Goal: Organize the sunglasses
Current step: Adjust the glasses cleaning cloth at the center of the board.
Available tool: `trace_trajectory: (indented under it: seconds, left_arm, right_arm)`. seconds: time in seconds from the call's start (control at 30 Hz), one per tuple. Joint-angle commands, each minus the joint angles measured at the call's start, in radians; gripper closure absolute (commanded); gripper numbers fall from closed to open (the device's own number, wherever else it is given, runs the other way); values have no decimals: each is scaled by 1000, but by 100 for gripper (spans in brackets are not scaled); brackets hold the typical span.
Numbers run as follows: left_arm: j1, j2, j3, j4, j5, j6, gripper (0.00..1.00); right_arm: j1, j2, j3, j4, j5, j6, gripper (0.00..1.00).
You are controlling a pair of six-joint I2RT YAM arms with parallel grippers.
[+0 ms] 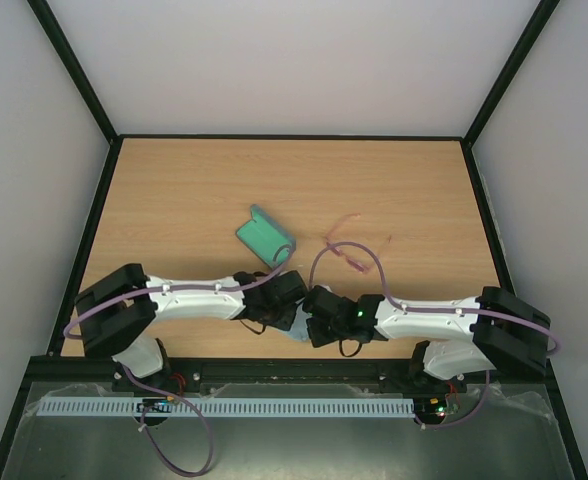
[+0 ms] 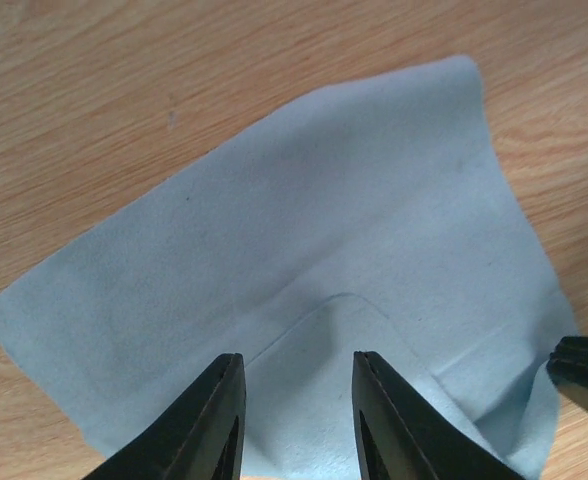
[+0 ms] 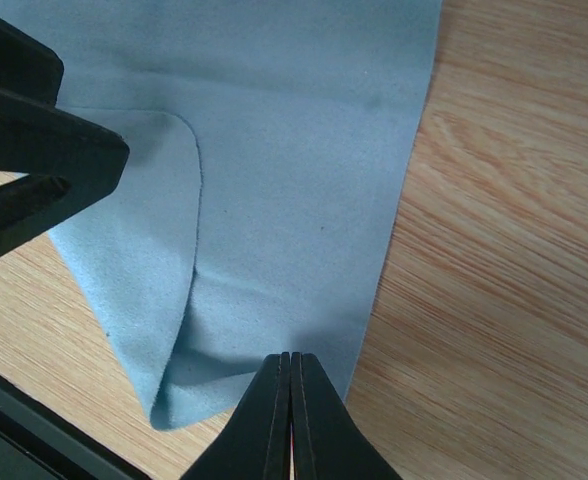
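Note:
The pink translucent sunglasses (image 1: 346, 255) lie on the wooden table, just beyond my right arm; neither wrist view shows them. Both grippers meet over a pale blue cloth (image 2: 304, 240) near the table's front edge. My left gripper (image 2: 294, 360) is open, one jaw on each side of a folded-over corner of the cloth. My right gripper (image 3: 291, 357) is shut, pinching the cloth (image 3: 294, 180) near its edge, where it creases. In the top view the left gripper (image 1: 286, 302) and right gripper (image 1: 314, 315) almost touch, and only a sliver of cloth (image 1: 299, 332) shows.
An open grey-blue case with green lining (image 1: 264, 238) lies left of the sunglasses, just beyond the left wrist. A black frame (image 1: 294, 137) borders the table. My left gripper's fingers (image 3: 34, 150) show in the right wrist view.

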Motion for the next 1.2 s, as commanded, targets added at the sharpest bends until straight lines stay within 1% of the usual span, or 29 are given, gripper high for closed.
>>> trace_trajectory:
  seconds: [0.0, 0.1, 0.2, 0.37, 0.47, 0.67, 0.73, 0.83, 0.93, 1.03, 1.17]
  left_arm:
    - [-22, 34, 39, -24, -28, 8, 66]
    - [-28, 57, 37, -20, -30, 8, 67]
    - [-35, 74, 35, -16, -31, 9, 74]
    - [-45, 85, 36, -15, -34, 6, 83]
    - [-50, 89, 35, -15, -33, 5, 90]
    - [-59, 72, 31, -18, -29, -1, 95]
    - [-63, 62, 28, -21, -34, -4, 94]
    - [-63, 61, 27, -23, -36, -3, 80]
    - [-65, 72, 28, -18, -33, -1, 73]
    - [-69, 84, 30, -11, -33, -1, 73]
    - [-74, 99, 31, -6, -34, 0, 78]
  right_arm:
    - [7, -4, -15, -9, 13, 15, 99]
    - [7, -7, -17, -8, 14, 15, 99]
    - [7, -10, -18, -8, 14, 15, 99]
    - [7, -9, -23, -2, 13, 16, 99]
    - [7, -11, -25, 1, 12, 16, 99]
    - [7, -12, -28, 3, 13, 18, 99]
    - [7, -13, -24, 2, 13, 18, 99]
    - [7, -15, -18, -1, 14, 15, 99]
    - [7, -13, -12, -5, 15, 14, 99]
    - [7, -14, -7, -9, 16, 11, 99]
    - [7, -13, 0, -14, 18, 9, 99]
